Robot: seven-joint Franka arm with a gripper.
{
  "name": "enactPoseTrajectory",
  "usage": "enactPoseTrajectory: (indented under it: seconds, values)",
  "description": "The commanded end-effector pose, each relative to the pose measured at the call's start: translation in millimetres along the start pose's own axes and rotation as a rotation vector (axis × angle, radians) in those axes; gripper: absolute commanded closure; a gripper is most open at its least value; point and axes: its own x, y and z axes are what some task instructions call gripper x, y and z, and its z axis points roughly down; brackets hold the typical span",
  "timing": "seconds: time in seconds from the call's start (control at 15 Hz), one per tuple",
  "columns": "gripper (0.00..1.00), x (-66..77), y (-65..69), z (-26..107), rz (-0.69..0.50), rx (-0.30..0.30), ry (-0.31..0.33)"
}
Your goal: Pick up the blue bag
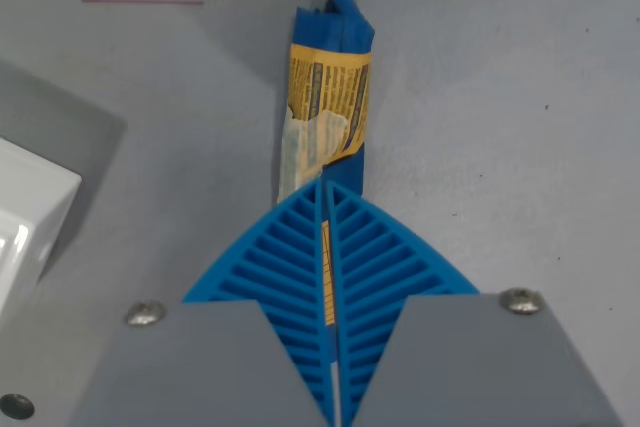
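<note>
Blue bag (328, 97): crumpled, narrow, yellow printed label, stretching toward 12 o'clock over grey table (500, 97). Gripper (326, 209): blue ribbed fingers (275, 257) pressed together, pinching bag's near end. White box (25, 217) at 9 o'clock, clear of bag.

Blue bag (330, 97) with yellow printed label, blue ribbed tool (327, 192) fingers, grey worktop (500, 97) with thin red line (143, 1), white box (25, 217)
</note>
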Motion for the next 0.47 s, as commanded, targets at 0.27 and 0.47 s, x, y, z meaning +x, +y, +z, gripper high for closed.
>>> enactPoseTrajectory:
  seconds: [0.27, 0.47]
  values:
    - [1.00, -10.2, 1.3, -15.3, -0.019, 0.026, 0.100]
    - [1.00, -15.1, 2.3, -29.9, -0.019, 0.027, 0.081]
